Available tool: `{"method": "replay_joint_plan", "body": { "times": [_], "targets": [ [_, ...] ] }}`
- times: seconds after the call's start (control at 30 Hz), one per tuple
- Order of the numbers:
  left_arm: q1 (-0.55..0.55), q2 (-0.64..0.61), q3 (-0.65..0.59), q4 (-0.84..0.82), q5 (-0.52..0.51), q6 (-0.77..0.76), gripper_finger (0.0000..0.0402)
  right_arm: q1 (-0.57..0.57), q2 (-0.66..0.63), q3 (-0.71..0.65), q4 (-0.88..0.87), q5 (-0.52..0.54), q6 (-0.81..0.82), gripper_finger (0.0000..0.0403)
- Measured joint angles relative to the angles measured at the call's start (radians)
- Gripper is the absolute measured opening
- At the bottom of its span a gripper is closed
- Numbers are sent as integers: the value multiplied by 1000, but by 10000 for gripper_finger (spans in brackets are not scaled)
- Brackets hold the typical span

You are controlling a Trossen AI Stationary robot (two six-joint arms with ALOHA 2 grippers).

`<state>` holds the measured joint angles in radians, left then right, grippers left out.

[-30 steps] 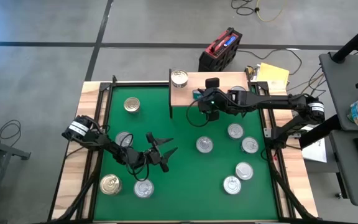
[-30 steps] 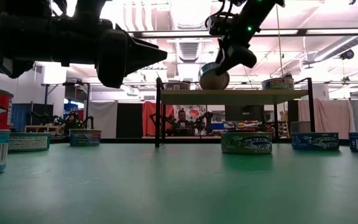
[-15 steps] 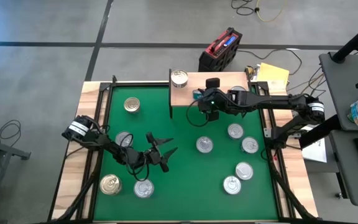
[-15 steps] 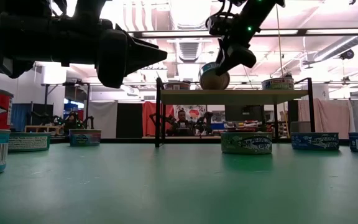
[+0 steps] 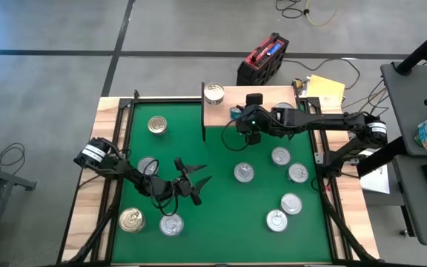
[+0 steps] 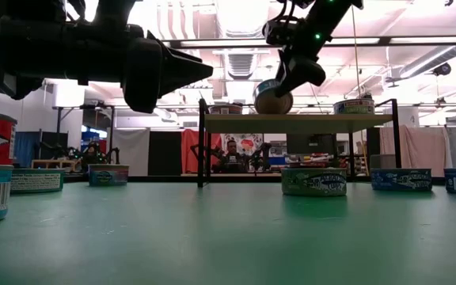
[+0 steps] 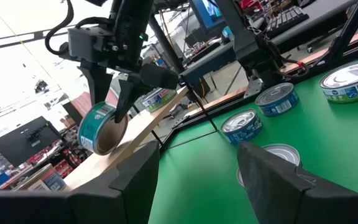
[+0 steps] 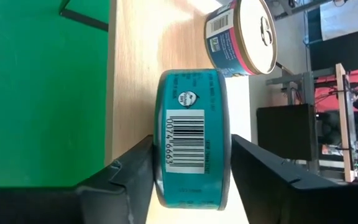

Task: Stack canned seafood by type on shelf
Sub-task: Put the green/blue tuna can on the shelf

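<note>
The shelf [image 5: 247, 105] is a light-wood board on thin black legs at the far edge of the green mat. On it stands a gold-topped can [image 5: 213, 93], upright on its base. My right gripper [image 5: 247, 124] is over the shelf's near edge, letting go of a teal can [image 8: 191, 143] turned on its rim. The same teal can [image 6: 273, 99] shows in the low view. My left gripper [image 5: 199, 180] hovers open above the mat's near left part, with nothing between its fingers. Several silver- and gold-topped cans lie flat on the mat. My right gripper is letting go of the teal can between its two fingers, one on each flat face [image 8: 161, 158], with the barcode side wall facing the wrist. The fingers [image 7: 124, 93] slant down from the table's right side. The can stands tilted on its rim [image 7: 106, 148] at the shelf board.
On the mat lie a gold-topped can [image 5: 157, 124] at the far left, another [image 5: 132, 219] at the near left, and silver ones [image 5: 244, 173] [image 5: 291, 203] on the right. Another can [image 6: 355, 105] sits at the shelf's right end. The shelf's black legs [image 6: 203, 142] reach down to the mat.
</note>
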<state>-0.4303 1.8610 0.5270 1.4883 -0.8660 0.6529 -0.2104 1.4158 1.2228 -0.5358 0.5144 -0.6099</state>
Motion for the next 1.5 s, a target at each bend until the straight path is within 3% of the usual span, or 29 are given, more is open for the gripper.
{"method": "replay_joint_plan", "body": {
  "times": [0.43,1.0,1.5],
  "targets": [
    [0,0,0,-3,0,0,201,0,0,0,-12,1,46,261],
    [0,0,0,-2,1,0,201,-36,0,0,-68,1,195,317],
    [0,0,0,-2,1,0,201,-72,0,0,-58,-3,219,311]
  ]
}}
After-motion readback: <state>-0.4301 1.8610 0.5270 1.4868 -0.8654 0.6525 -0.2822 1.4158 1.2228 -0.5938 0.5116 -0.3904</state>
